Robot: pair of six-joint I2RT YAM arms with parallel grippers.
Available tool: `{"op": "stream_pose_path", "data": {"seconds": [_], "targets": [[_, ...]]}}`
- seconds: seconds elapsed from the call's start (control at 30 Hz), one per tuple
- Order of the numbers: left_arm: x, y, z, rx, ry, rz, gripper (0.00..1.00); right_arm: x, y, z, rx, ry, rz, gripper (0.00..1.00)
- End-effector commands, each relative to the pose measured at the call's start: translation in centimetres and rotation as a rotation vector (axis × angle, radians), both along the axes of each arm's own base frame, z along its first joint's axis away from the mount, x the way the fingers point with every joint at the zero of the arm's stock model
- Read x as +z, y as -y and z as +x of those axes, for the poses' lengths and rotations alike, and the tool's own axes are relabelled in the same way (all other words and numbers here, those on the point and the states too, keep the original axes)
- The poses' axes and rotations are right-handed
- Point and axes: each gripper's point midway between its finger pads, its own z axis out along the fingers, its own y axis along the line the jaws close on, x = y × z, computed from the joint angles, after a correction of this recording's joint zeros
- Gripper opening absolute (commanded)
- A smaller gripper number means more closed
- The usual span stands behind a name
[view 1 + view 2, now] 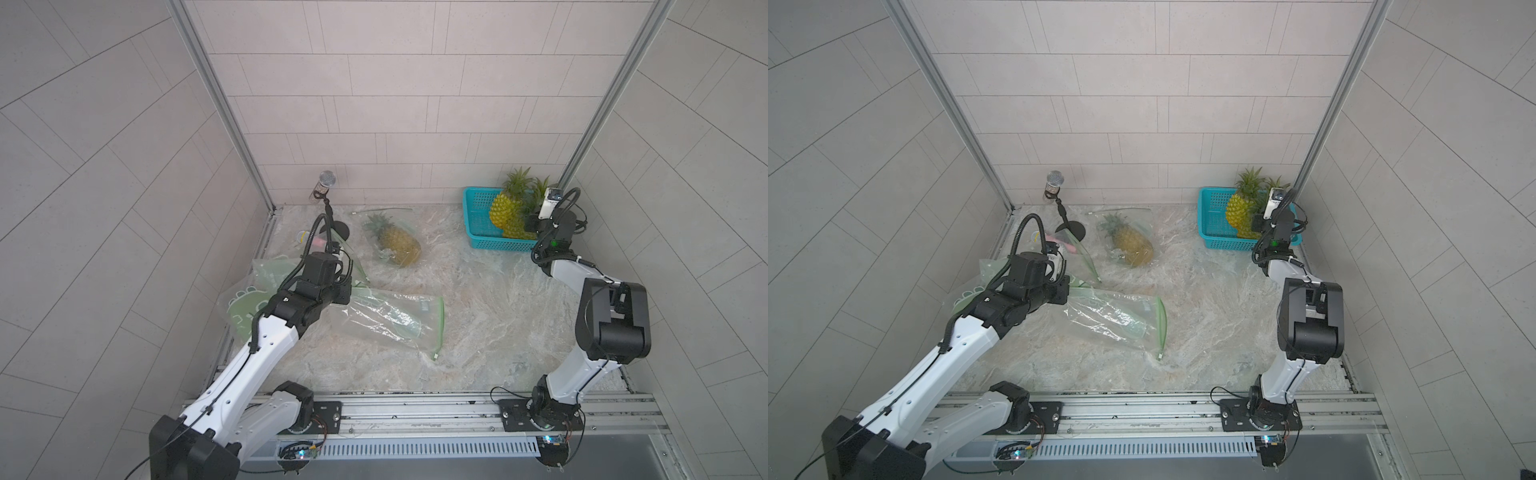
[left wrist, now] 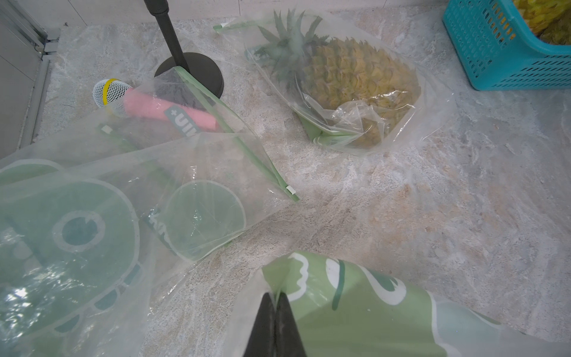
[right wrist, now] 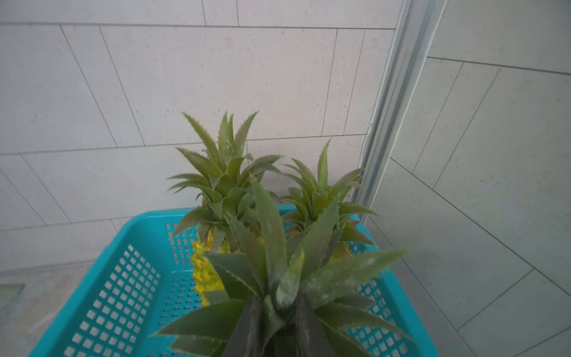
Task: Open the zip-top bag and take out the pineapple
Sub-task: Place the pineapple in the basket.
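The left gripper (image 2: 274, 298) clenches a zip-top bag (image 1: 390, 320) near centre; the right gripper (image 3: 278, 327) straddles a pineapple (image 3: 268, 235) crown in the far-right basket (image 3: 160, 214) (clamped or loosened: cannot tell).

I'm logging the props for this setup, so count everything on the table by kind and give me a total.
Pineapples: 4
Zip-top bags: 4
Microphones: 2
Basket: 1
Total: 11
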Motion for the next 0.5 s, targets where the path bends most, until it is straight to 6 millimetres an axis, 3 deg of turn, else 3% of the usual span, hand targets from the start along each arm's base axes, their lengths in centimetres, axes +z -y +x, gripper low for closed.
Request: {"op": "stream_pose_path", "data": {"seconds": [0.0, 0.13, 0.33, 0.47], "targets": [[0.1, -0.1, 0.0, 0.001, 0.011, -0.004, 0.00, -0.2, -0.2, -1.3, -0.009, -0.068, 0.025, 0.41], [-0.1, 0.2, -0.1, -0.007, 0.001, -0.020, 0.00, 2.8, -0.5, -2.9, -0.017, -0.066, 0.057, 0.57], [-0.2, 1.5, 0.3, 0.021, -0.018, -0.141, 0.00, 6.6, -2.2, -6.8, 0.025, -0.050, 0.117, 0.60], [-0.6, 2.6, 1.1, 0.093, -0.050, -0.280, 0.00, 7.9, -4.1, -10.0, 0.086, -0.076, 0.174, 0.60]]}}
